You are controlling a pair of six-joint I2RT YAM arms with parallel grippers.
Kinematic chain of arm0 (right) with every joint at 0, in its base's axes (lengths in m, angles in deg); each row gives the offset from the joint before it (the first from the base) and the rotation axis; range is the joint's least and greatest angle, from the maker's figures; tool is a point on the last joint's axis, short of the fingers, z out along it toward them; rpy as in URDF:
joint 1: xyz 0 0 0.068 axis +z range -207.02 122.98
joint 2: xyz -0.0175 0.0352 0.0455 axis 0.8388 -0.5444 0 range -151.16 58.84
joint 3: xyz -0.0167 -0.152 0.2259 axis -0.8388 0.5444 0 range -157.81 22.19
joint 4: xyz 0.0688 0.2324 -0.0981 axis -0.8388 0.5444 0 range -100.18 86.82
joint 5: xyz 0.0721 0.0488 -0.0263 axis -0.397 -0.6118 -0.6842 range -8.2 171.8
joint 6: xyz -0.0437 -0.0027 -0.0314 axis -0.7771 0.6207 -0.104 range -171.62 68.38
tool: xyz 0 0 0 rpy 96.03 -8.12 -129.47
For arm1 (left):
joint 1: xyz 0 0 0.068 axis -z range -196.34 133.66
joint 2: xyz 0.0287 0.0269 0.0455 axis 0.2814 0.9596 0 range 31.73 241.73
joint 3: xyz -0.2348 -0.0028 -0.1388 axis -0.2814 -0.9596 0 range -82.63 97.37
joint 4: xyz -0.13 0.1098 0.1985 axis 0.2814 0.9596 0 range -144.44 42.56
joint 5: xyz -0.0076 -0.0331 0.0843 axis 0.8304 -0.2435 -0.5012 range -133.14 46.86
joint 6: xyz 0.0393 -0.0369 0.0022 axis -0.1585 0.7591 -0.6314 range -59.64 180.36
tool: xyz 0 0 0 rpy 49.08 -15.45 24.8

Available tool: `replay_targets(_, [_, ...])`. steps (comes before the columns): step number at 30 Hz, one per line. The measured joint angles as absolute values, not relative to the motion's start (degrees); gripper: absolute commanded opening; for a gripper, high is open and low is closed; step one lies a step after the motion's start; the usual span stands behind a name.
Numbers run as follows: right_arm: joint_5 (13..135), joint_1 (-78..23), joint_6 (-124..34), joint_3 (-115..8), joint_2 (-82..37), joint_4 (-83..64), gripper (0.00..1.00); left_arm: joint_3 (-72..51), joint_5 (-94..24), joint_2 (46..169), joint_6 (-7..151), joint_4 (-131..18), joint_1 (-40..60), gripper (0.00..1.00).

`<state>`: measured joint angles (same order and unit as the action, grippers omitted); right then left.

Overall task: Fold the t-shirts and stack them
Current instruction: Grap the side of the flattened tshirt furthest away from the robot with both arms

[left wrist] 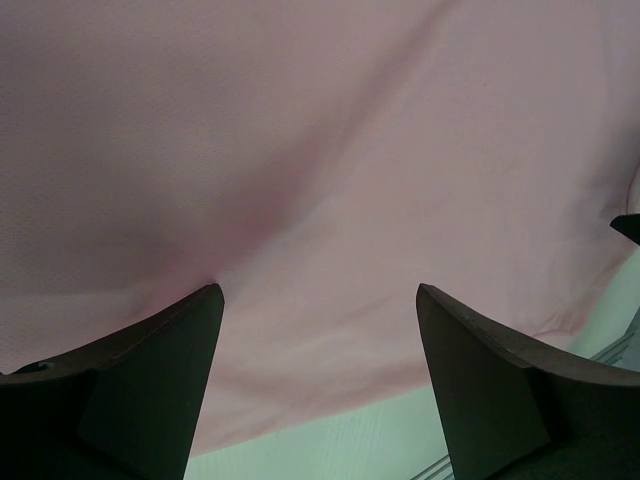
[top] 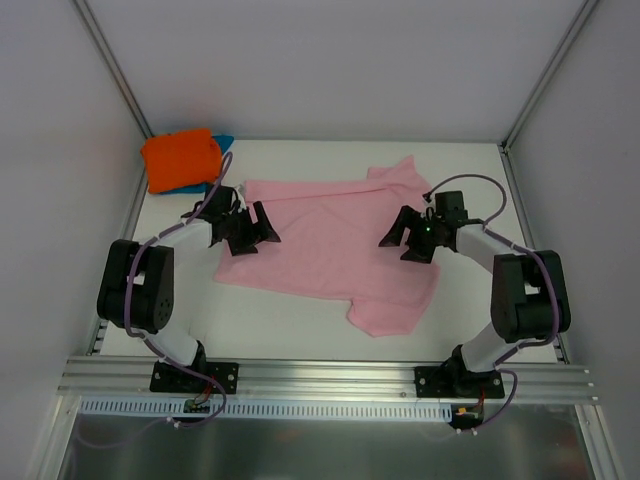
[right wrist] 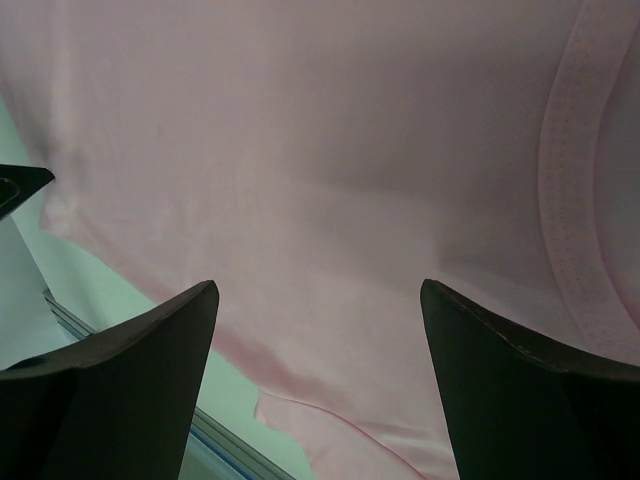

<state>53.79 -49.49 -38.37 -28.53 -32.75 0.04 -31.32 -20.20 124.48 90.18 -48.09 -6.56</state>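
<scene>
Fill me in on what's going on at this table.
Two robot arms are working on a pink t-shirt spread on the table. The left gripper is open over its left edge and the right gripper open over its right side; neither holds cloth. An orange t-shirt sits folded on a teal-blue one, far left.

Most of the teal-blue t-shirt under the orange t-shirt, only corners visible.
</scene>
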Motion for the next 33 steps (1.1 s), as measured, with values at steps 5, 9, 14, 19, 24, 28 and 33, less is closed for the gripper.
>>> replay_targets(5, [54.12, -48.07, -37.95, -25.65, -33.54, 0.06, 0.87, -31.32, -21.58, 125.37, 90.93, -47.10, -6.39, 0.79])
replay_targets(9, [54.01, -47.85, -37.27, -24.86, -33.26, -0.83, 0.87, -31.67, -22.76, 125.39, 91.67, -46.29, -5.78, 0.79])
replay_targets(14, [54.19, -47.43, -37.17, -21.49, -30.46, -2.56, 0.87, -34.31, -22.87, 125.02, 93.97, -47.91, -5.43, 0.78])
replay_targets(19, [54.78, -47.19, -37.52, -18.46, -26.74, -1.27, 0.87, -37.96, -22.41, 123.30, 96.22, -52.55, -5.41, 0.77])
replay_targets(24, [57.18, -47.06, -38.91, -17.19, -23.42, 3.27, 0.88, -42.31, -21.89, 120.85, 99.04, -56.96, -4.09, 0.77])
replay_targets(28, [59.63, -47.04, -40.09, -15.66, -20.03, 7.23, 0.88, -46.38, -21.58, 117.35, 100.92, -58.49, -2.06, 0.77])
replay_targets(33, [61.60, -47.39, -40.97, -13.63, -15.49, 11.34, 0.88, -52.72, -21.71, 110.05, 102.95, -57.97, -0.14, 0.77])
